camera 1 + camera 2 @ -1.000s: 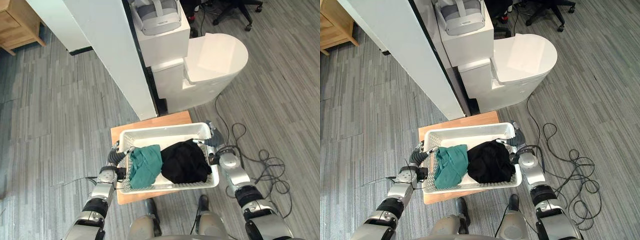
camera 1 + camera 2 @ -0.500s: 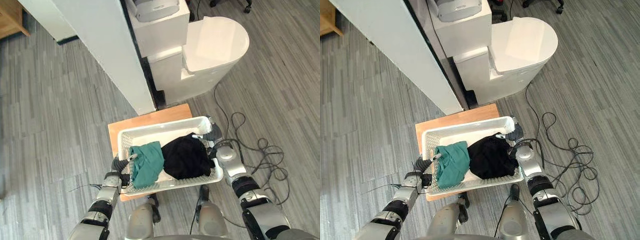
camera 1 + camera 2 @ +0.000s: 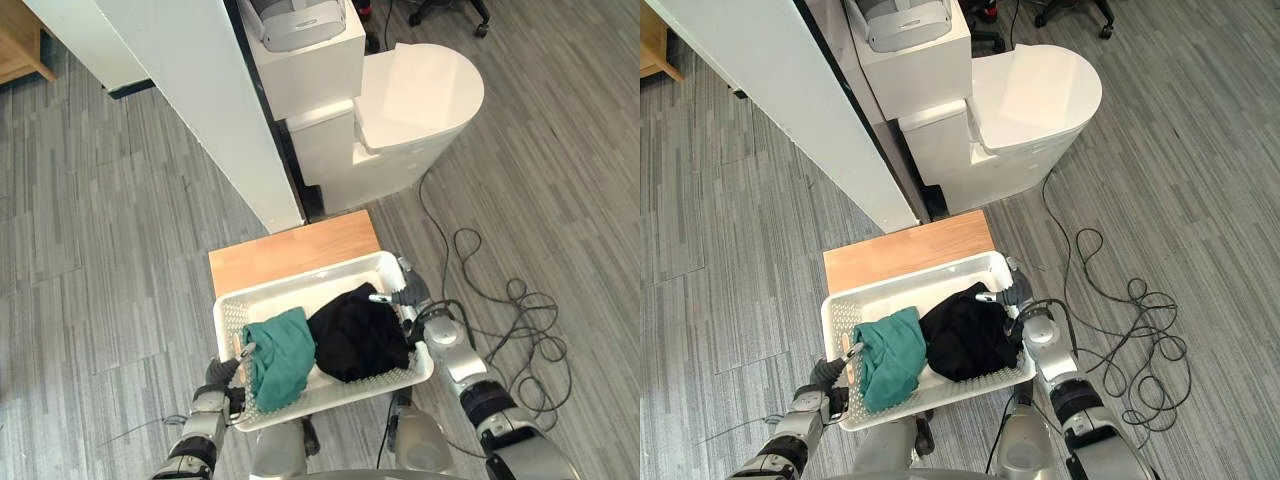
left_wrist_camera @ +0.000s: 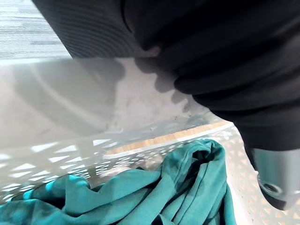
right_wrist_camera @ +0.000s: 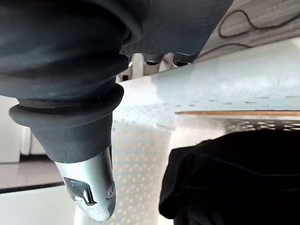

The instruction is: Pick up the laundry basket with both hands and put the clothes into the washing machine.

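Held the laundry basket (image 3: 300, 282) at its left rim with the left hand (image 3: 222, 378), thumb hooked inside over the edge, fingers spread outside the lip. Carried a teal garment (image 3: 278, 355) in the left half and a black garment (image 3: 355, 335) in the right, touching in the middle. Held the right rim with the right hand (image 3: 411, 296) open, thumb inside, fingertips over the edge. Judged the lift done, with the basket overhanging the near edge of the wooden stand (image 3: 290, 250). Needed next: a level carry forward and right to the white washing machine (image 3: 410, 110), lid apparently down, so opening first. Found no legible writing or labels anywhere.
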Tool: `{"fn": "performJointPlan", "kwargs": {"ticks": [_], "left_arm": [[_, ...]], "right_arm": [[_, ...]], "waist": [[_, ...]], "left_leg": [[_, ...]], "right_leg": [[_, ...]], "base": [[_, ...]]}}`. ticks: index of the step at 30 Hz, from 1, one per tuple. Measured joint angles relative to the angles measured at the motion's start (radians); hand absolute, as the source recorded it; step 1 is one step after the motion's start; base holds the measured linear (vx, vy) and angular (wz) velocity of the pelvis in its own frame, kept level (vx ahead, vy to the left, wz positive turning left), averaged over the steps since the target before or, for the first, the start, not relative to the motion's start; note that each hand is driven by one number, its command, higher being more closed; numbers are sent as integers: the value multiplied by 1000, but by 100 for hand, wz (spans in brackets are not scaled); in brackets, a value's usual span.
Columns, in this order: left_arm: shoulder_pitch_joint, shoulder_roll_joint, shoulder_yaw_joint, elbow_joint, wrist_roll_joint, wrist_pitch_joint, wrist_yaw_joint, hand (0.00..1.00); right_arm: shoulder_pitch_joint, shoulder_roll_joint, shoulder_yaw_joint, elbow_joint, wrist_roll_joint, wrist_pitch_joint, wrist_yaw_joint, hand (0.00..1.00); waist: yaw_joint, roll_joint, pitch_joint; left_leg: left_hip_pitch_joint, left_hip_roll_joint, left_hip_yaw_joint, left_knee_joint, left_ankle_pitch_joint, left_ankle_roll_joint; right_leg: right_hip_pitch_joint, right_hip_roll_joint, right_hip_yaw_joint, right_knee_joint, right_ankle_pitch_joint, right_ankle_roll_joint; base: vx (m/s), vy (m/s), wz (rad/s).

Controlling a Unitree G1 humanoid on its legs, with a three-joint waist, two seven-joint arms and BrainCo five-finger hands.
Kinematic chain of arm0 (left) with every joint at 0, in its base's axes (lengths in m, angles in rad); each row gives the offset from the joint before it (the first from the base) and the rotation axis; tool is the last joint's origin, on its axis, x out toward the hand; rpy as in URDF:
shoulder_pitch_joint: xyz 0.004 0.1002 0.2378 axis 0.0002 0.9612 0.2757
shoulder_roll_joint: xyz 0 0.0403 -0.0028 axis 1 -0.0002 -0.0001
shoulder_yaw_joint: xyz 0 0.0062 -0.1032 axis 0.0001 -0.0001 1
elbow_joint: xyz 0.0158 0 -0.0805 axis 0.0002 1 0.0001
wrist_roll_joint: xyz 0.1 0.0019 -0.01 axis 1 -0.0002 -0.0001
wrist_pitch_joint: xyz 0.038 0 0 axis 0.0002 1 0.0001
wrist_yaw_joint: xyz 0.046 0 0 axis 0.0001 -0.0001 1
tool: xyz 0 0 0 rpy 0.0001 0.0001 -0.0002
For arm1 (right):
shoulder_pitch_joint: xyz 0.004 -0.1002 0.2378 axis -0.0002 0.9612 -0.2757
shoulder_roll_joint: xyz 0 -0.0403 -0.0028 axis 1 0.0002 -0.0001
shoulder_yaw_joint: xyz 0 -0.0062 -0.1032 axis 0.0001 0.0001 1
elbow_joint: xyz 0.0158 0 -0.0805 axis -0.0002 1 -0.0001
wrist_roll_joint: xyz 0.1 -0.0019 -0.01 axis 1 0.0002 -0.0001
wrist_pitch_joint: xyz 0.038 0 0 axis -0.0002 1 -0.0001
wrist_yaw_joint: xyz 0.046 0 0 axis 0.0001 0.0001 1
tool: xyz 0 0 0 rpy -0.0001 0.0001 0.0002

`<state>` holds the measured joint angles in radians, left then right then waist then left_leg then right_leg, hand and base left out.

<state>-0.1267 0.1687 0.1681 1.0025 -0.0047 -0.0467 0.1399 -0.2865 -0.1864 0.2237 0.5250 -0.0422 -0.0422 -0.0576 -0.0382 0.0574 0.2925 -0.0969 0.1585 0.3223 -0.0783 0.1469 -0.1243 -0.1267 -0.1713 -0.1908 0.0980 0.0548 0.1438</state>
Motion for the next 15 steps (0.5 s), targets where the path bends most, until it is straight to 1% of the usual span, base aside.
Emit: {"fn": "performJointPlan", "kwargs": {"ticks": [1,2,5,7,9,11,12,13,15], "left_arm": [[15,0,43,26,0,2,-7,0],[24,2,58,30,0,7,-8,0],[79,-2,132,55,-1,21,-9,0],[111,-5,187,67,-3,22,-16,0],[122,-9,224,68,-5,22,-28,0],[136,-22,239,74,-12,25,-30,0],[146,-28,242,74,-17,29,-30,0],[156,-38,254,77,-22,30,-33,0],[159,-45,268,77,-22,32,-33,0]], "right_arm": [[43,0,0,-41,0,0,10,0],[58,2,0,-58,0,0,15,0],[124,12,3,-132,0,-6,22,0],[144,13,1,-160,1,-22,26,0],[147,13,-7,-168,1,-25,37,0],[169,9,-30,-194,1,-25,38,0],[184,2,-38,-210,1,-26,39,0],[207,-9,-54,-239,1,-26,37,0],[214,-15,-64,-246,1,-27,36,0]], "waist": [[0,-1,-23],[-1,-5,-32],[1,-14,-86],[1,-34,-107],[6,-49,-124],[6,-39,-134],[3,-33,-142],[2,-29,-158],[2,-30,-166]], "left_leg": [[5,-1,-2,-14,0,0],[5,-3,-3,-14,0,0],[7,-4,-6,-14,0,0],[25,-7,-17,-16,0,0],[23,-13,-24,-24,-1,0],[22,1,-34,-25,-4,2],[21,5,-42,-25,-11,8],[15,8,-47,-25,-27,5],[12,8,-47,-25,-30,8]], "right_leg": [[1,0,0,0,-11,6],[1,0,0,0,-15,4],[5,4,-1,-2,-32,6],[34,3,-4,-16,-60,-2],[35,-2,-10,-19,-96,-3],[36,10,-25,-12,-101,-10],[39,15,-31,-11,-107,-12],[38,18,-32,-12,-107,-13],[38,18,-30,-14,-107,-13]], "base": [[-26,12,4],[-30,3,0],[-24,-14,2],[-70,-23,7],[-147,-28,3],[-172,-21,13],[-136,1,18],[-120,18,16],[-93,43,6]]}}
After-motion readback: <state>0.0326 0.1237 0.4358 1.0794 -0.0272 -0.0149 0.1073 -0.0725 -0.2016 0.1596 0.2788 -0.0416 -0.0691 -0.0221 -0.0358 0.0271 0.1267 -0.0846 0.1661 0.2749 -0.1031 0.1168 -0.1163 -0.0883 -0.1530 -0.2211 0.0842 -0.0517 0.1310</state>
